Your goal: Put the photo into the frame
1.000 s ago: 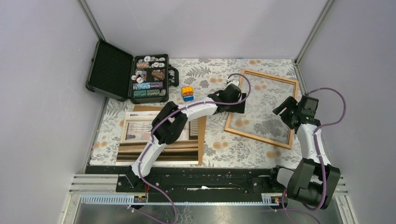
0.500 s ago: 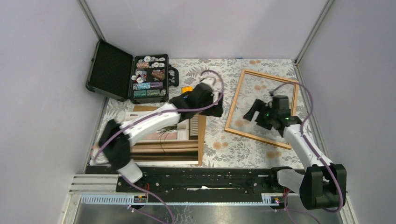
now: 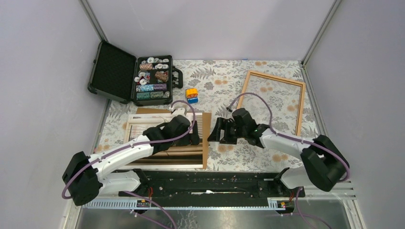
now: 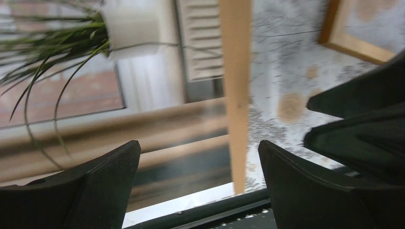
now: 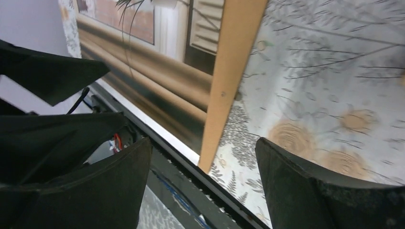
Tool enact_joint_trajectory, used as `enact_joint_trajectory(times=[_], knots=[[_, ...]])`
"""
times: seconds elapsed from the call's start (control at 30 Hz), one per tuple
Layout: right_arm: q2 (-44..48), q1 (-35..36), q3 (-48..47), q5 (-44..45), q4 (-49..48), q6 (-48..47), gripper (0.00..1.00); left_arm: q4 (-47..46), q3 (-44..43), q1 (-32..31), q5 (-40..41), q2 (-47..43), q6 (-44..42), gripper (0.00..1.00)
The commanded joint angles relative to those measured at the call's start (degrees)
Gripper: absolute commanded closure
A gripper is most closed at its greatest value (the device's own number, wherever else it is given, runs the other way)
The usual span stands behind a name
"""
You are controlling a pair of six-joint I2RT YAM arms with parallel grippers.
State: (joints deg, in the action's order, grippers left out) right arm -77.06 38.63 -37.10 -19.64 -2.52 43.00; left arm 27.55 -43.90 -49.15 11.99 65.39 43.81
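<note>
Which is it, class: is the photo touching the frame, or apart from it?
Apart. The top view shows the photo on the board at left, the frame at right, and bare cloth between them.

No words, numbers, labels or signs could be read in any of the views.

An open black case (image 3: 112,71) of chips sits far-left, a yellow-and-blue block (image 3: 192,94) near it.
</note>
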Motion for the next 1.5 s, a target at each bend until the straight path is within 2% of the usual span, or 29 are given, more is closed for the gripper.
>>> enact_joint_trajectory(times=[0.0, 0.1, 0.27, 0.43, 0.6, 0.87, 1.1, 1.2, 1.47], knots=[[-3.66, 2.12, 0.87, -1.10, -11.81, 7.05, 0.15, -0.24, 4.45, 0.04, 6.80, -3.26, 7.76, 0.01], [-3.69, 2.06, -0.41, 4.38, -9.32, 5.07, 0.16, -1.75, 6.79, 0.02, 8.24, -4.71, 9.59, 0.01], [-7.86, 2.04, -7.88, 9.80, -4.17, -0.35, 0.18, -5.29, 10.28, 0.06, 8.74, -5.85, 11.31, 0.01], [-15.45, 1.97, -14.01, 6.45, -4.29, -0.46, 0.24, -8.46, 12.94, 0.02, 7.92, -4.27, 11.10, 0.01], [-18.82, 2.08, -13.87, 3.51, -8.23, 2.72, 0.26, -11.19, 15.10, 0.07, 8.25, -2.62, 10.36, 0.01], [-23.32, 1.80, -16.21, 5.97, -9.01, 2.08, 0.25, -14.97, 17.48, 0.03, 7.43, 0.39, 9.68, 0.01], [-27.71, 0.40, -21.03, 5.37, -9.78, 1.64, 0.27, -16.56, 20.10, 0.06, 7.60, -1.32, 10.66, 0.01], [-28.01, -0.12, -22.27, 5.82, -9.24, 0.79, 0.30, -17.27, 21.09, 0.06, 7.83, -2.46, 10.94, 0.01], [-29.76, -0.22, -23.76, 6.76, -7.75, -0.49, 0.29, -18.95, 21.14, 0.04, 6.97, -0.57, 10.22, 0.01]])
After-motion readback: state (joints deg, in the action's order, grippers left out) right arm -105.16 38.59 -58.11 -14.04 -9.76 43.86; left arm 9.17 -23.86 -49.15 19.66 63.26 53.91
